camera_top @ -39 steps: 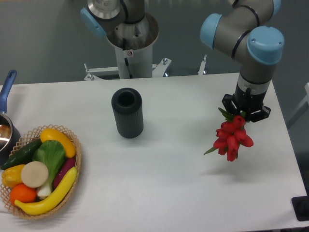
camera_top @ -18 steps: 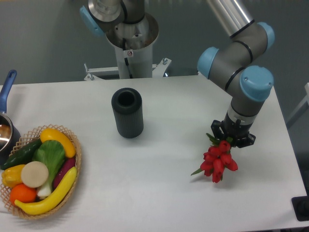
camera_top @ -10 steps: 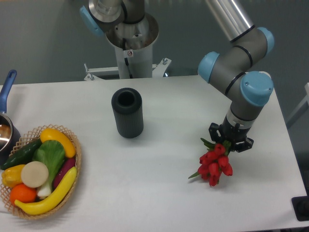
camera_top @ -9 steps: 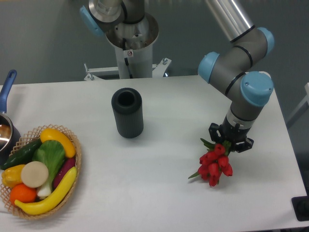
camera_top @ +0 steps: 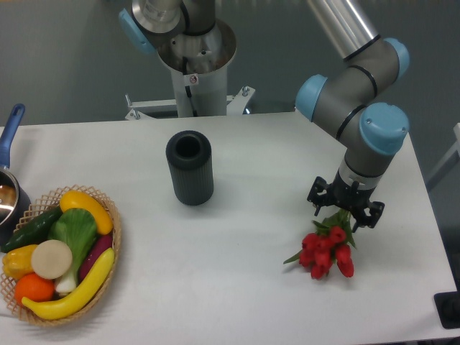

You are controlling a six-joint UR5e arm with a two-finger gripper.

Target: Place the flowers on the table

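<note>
The flowers (camera_top: 328,253), a small bunch of red blooms with green leaves, lie on the white table (camera_top: 237,280) at the right side, their stems pointing up toward my gripper. My gripper (camera_top: 345,207) hovers just above the stem end, its two black fingers spread wide apart and open, with nothing clamped between them. The stems reach into the gap between the fingers, and I cannot tell whether they touch them.
A dark cylinder vase (camera_top: 190,167) stands upright at the table's middle. A wicker basket (camera_top: 115,231) of colourful vegetables sits at the front left, with a blue-handled pot (camera_top: 8,188) behind it. The table's right edge is close to the flowers.
The gripper carried the flowers down and to the left, then opened its fingers. The bunch has dropped flat onto the table and tilted slightly right.
</note>
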